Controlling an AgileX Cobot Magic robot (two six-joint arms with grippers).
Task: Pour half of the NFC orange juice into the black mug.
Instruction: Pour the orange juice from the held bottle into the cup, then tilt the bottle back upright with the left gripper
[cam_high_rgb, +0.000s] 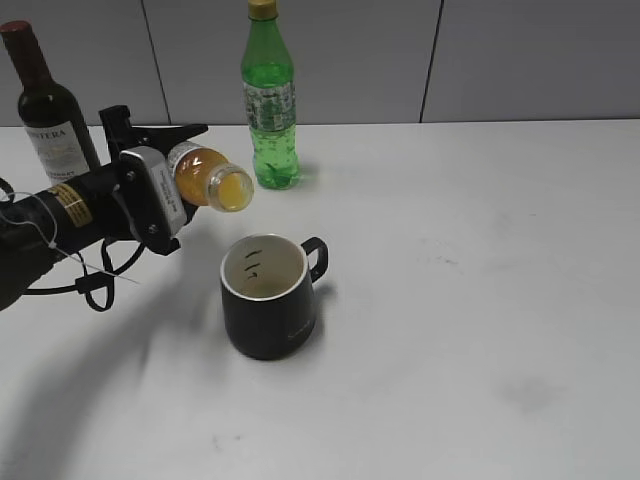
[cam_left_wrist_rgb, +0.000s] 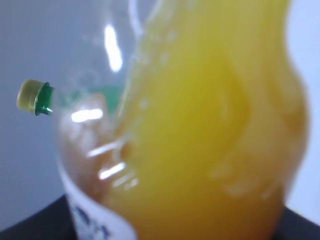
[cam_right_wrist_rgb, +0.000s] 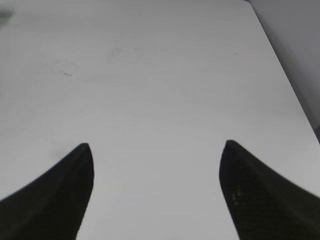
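My left gripper (cam_high_rgb: 165, 165) is shut on the NFC orange juice bottle (cam_high_rgb: 210, 177) and holds it tipped nearly on its side. Its open mouth points right and slightly down, above and to the left of the black mug (cam_high_rgb: 268, 297). No stream of juice shows. The mug stands upright on the table, its white inside looks empty with small dark marks, and its handle points right. In the left wrist view the bottle's orange juice (cam_left_wrist_rgb: 210, 130) fills the picture, blurred. My right gripper (cam_right_wrist_rgb: 156, 150) is open and empty over bare table; it is out of the exterior view.
A tall green soda bottle (cam_high_rgb: 269, 100) stands behind the mug, its cap also showing in the left wrist view (cam_left_wrist_rgb: 35, 97). A dark wine bottle (cam_high_rgb: 48, 105) stands at the back left. The white table (cam_high_rgb: 480, 300) stretches to the right.
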